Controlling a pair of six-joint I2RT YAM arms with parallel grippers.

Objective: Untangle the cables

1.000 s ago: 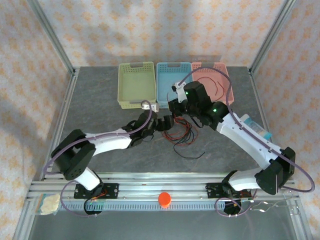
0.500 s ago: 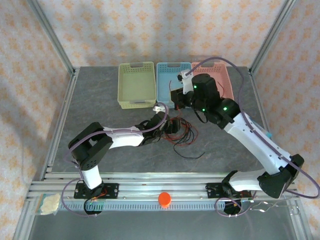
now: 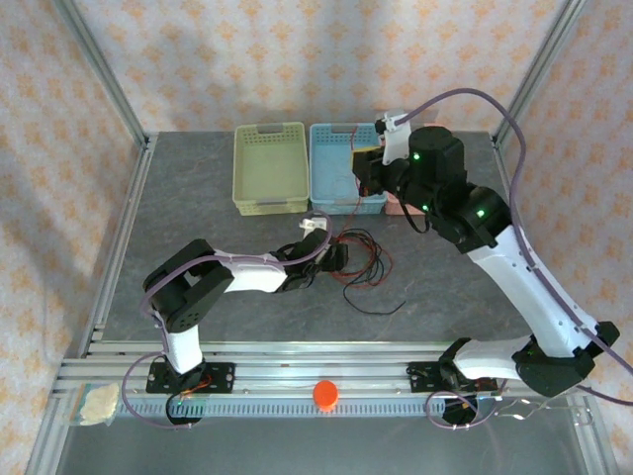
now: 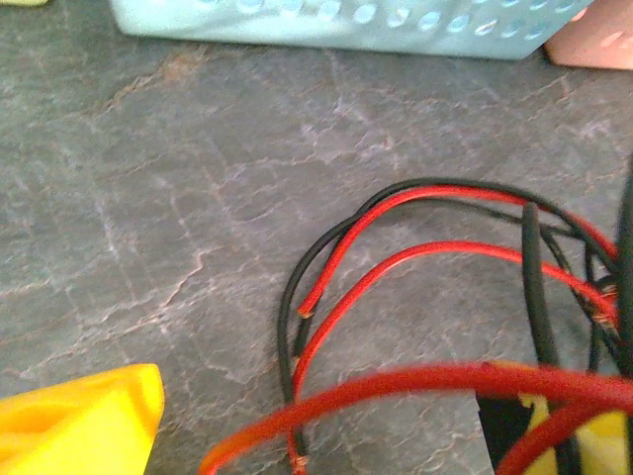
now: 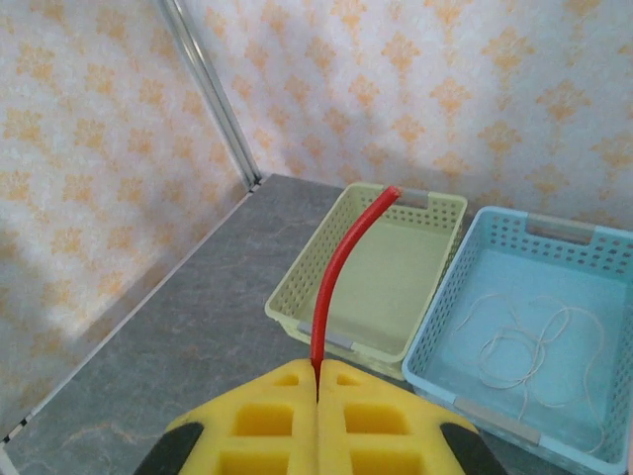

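Note:
The cables [image 3: 362, 259] lie as a red and black tangle on the grey table mid-right. My left gripper [image 3: 336, 255] is low at the tangle's left edge. In the left wrist view it [image 4: 336, 427] is open, its yellow fingertips [image 4: 84, 424] wide apart, with red and black cables [image 4: 396, 259] on the table between them and a blurred red strand crossing close by. My right gripper [image 3: 364, 178] is raised over the blue basket [image 3: 331, 163]. It [image 5: 318, 381] is shut on a red cable [image 5: 339, 267] that stands up from the pads. A whitish cable [image 5: 524, 346] lies in the blue basket.
A yellow-green basket [image 3: 269, 168] stands left of the blue one, and a pink basket [image 3: 395, 205] to its right is mostly hidden by the right arm. A loose black wire end [image 3: 388, 307] trails toward the front. A red button [image 3: 325, 394] sits on the front rail.
The right arm rose and swung back and to the right, carrying the red cable over the blue basket. The left arm came down at the tangle's left edge, its jaws a little narrower.

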